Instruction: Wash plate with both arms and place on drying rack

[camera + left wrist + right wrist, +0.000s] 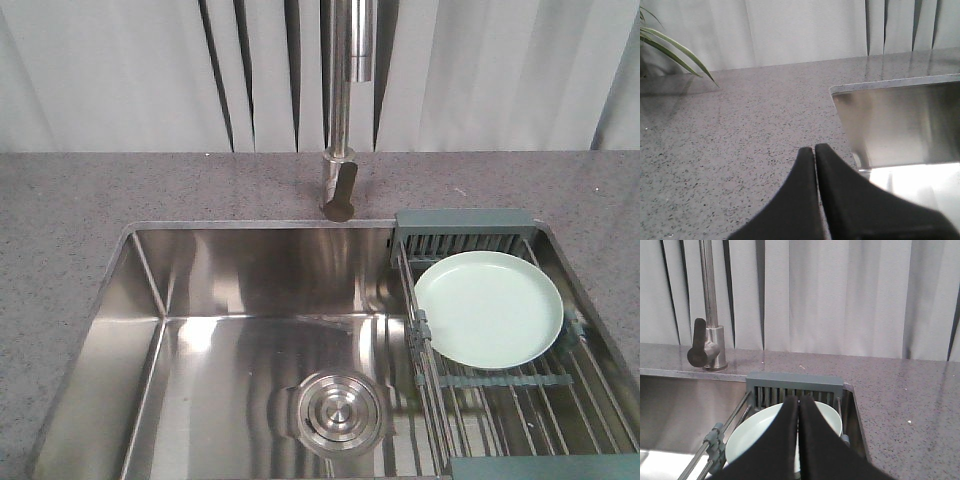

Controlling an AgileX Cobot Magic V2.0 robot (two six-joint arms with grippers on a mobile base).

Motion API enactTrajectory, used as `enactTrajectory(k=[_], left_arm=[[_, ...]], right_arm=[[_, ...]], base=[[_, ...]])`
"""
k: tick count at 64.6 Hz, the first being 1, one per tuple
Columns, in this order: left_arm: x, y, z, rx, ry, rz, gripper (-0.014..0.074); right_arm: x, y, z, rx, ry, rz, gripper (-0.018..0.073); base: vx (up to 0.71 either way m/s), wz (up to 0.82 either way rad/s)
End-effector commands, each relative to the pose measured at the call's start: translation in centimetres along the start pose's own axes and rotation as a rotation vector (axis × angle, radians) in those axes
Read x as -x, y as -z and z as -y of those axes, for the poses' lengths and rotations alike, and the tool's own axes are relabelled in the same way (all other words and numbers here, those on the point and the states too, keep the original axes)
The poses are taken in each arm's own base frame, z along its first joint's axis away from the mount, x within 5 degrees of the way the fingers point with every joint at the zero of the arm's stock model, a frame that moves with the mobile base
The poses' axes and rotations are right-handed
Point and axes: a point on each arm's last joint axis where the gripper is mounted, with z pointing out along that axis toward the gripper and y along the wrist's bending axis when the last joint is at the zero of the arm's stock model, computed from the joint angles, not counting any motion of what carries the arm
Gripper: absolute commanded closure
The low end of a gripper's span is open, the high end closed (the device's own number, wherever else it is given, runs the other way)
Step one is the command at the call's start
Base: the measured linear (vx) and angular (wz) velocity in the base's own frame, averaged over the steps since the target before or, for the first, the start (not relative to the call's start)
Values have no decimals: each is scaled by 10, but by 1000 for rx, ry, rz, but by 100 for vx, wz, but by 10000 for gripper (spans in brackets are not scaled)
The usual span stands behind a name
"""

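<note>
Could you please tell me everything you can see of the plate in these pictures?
The plate is round, shallow and pale mint green, plain, with a low raised rim, and looks like matte plastic. It lies face up and empty on the wires of the drying rack at the sink's right end, near the rack's slotted back section. In the right wrist view, the shut right gripper partly hides it; contact is unclear.

The pale mint-green plate (488, 308) lies flat, face up, on the wire drying rack (520, 395) near its slotted end.

grey speckled countertop (200, 190) — pale curtains (120, 70) | steel faucet (343, 120)
</note>
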Motion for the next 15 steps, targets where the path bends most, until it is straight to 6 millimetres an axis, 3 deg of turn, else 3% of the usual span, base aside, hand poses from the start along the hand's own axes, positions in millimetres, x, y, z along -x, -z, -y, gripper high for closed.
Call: enactTrajectory(k=[1,15], left_arm=[[14,3,1,-5,11,105,603],[14,3,1,-5,11,105,603]], right_arm=[[7,1,2,-22,6,80,564],[7,1,2,-22,6,80,564]], base=[[0,0],[0,0]])
